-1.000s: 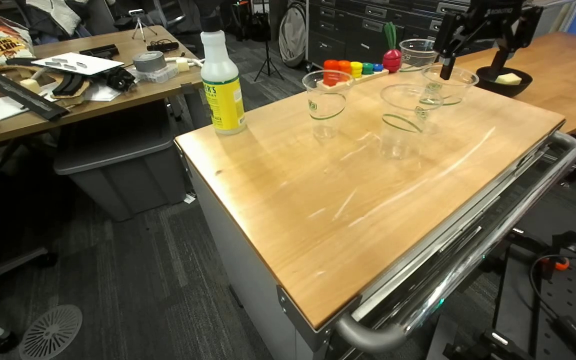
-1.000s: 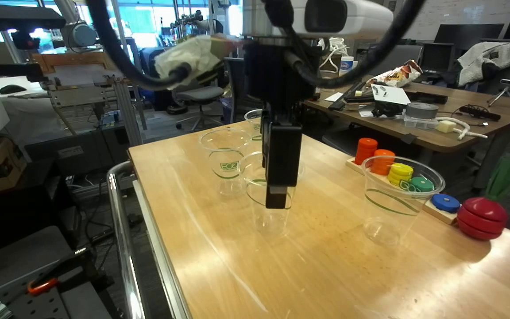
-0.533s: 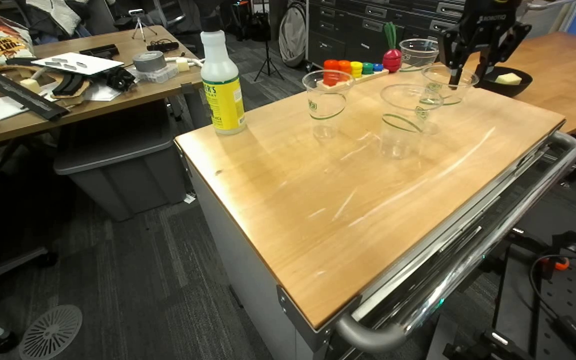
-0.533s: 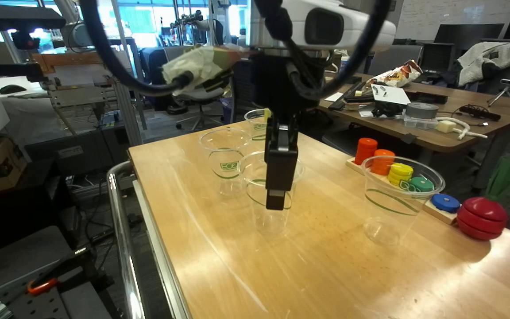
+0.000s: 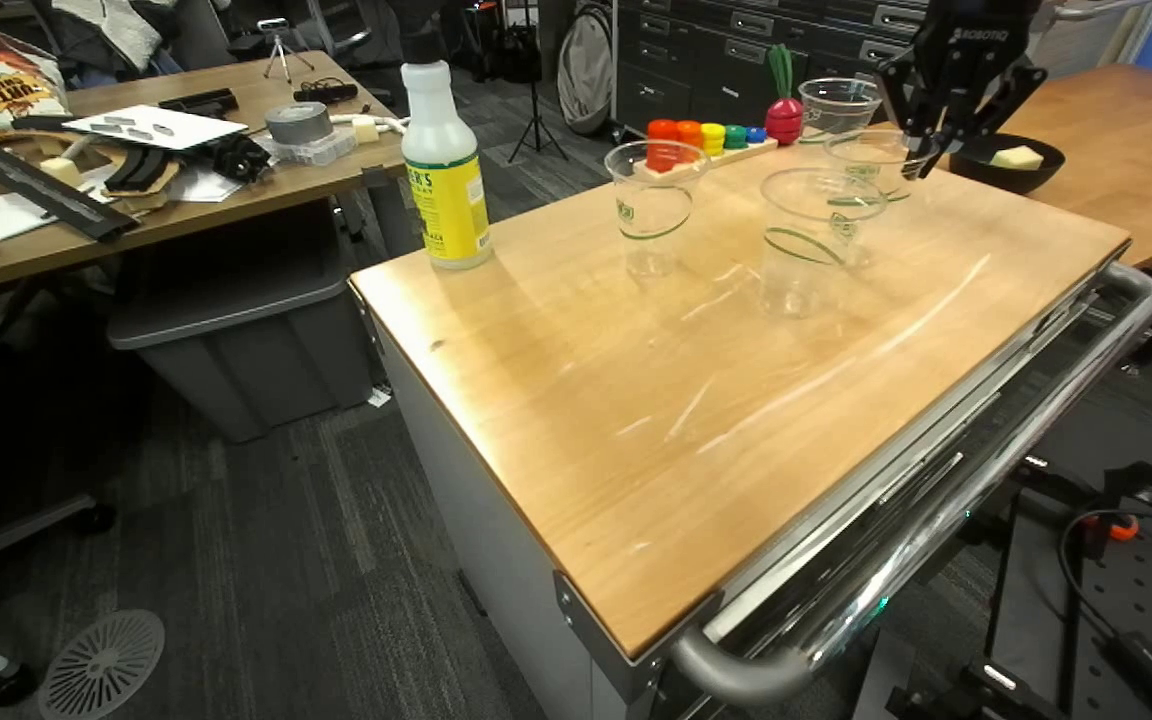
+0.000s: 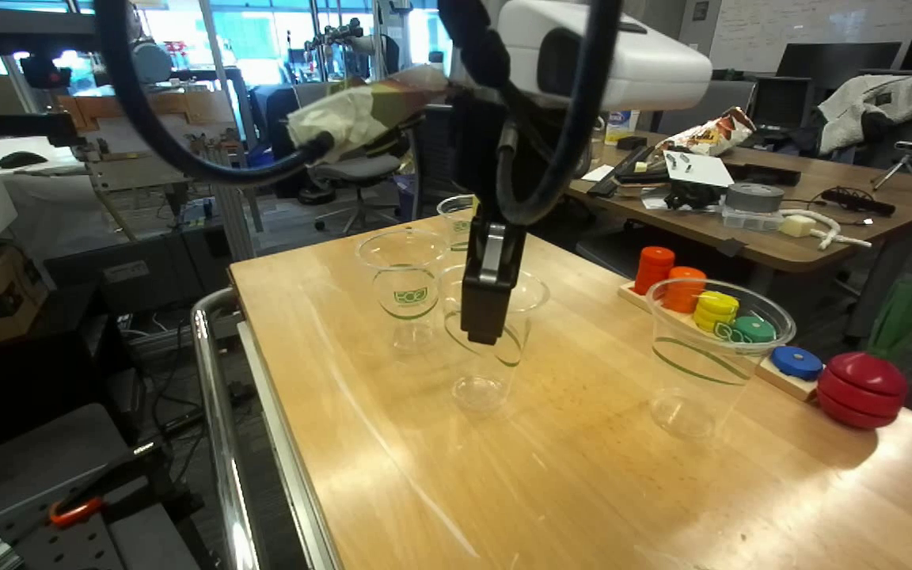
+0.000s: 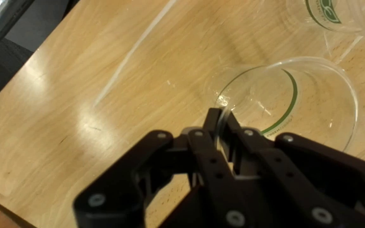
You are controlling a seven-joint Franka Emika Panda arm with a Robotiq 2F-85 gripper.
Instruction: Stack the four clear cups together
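My gripper (image 7: 222, 115) is shut on the wall of a clear cup (image 7: 291, 98), near its rim; one finger is inside and one outside. In an exterior view this held cup (image 6: 480, 393) leans slightly, and I cannot tell whether its base touches the table. A clear cup (image 6: 407, 297) stands close beside it. Farther back, a clear cup (image 6: 458, 229) is partly hidden by the gripper (image 6: 484, 328). Another clear cup (image 6: 701, 372) stands apart, by the coloured toy. All three are upright. The wrist view also catches part of a clear cup (image 7: 328, 14) at top right.
A yellow-green bottle (image 5: 451, 205) stands near the wooden tabletop's (image 5: 636, 480) edge. A row of coloured discs (image 6: 685, 289) and a red radish-like toy (image 6: 861, 389) line another edge. A black bowl (image 5: 1011, 165) sits behind the gripper. A metal rail (image 5: 886, 600) runs along one side.
The jaws have gone from open to shut on the cup's rim. That cup has shifted a little and tilted with the gripper. The remaining cups have not moved.
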